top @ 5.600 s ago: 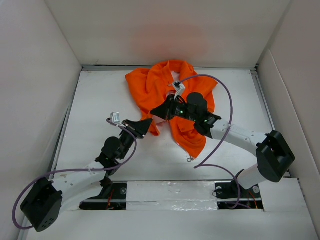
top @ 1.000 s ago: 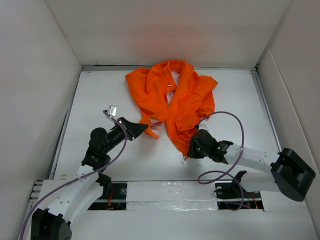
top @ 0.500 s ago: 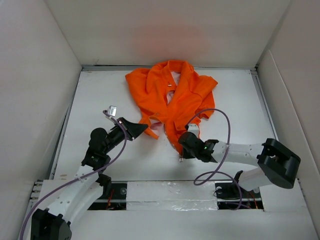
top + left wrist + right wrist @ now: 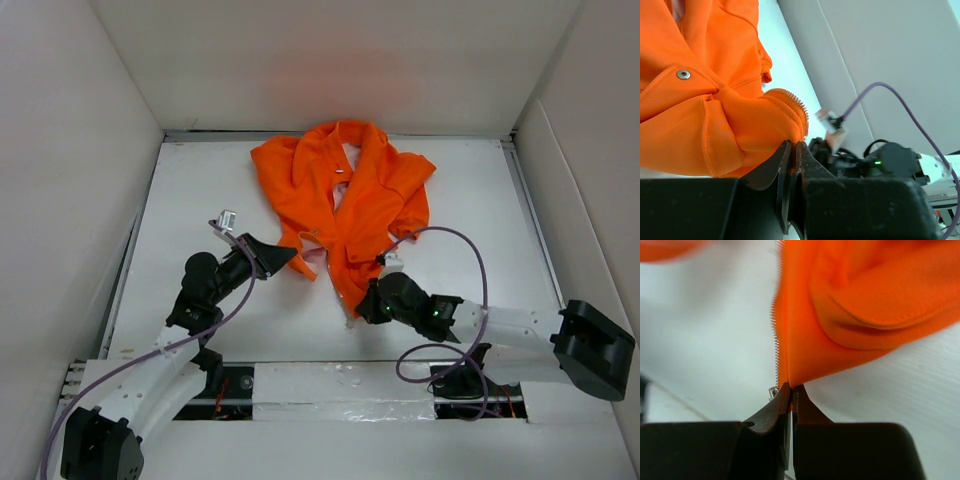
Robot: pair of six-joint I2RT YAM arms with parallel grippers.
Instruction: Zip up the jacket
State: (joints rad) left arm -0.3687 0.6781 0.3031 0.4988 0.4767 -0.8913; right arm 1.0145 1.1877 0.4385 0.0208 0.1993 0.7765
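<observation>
The orange jacket (image 4: pixel 340 195) lies crumpled and unzipped in the back middle of the white table. My left gripper (image 4: pixel 292 254) is shut on the bottom corner of its left front panel, seen in the left wrist view (image 4: pixel 793 146) beside the zipper teeth (image 4: pixel 799 104). My right gripper (image 4: pixel 362 308) is shut on the bottom corner of the right front panel, seen in the right wrist view (image 4: pixel 790 386), with the zipper teeth (image 4: pixel 775 340) and the small metal pull (image 4: pixel 773 392) just left of the jaws. A metal snap (image 4: pixel 683 74) shows on the fabric.
White walls (image 4: pixel 70 150) enclose the table on the left, back and right. The right arm's purple cable (image 4: pixel 470 260) loops over the table to the right of the jacket. The left arm's cable (image 4: pixel 140 345) trails along its base.
My right gripper has moved down, back and right off the jacket's middle to its bottom hem and closed on the right panel's corner. My left gripper has stayed shut on the left corner.
</observation>
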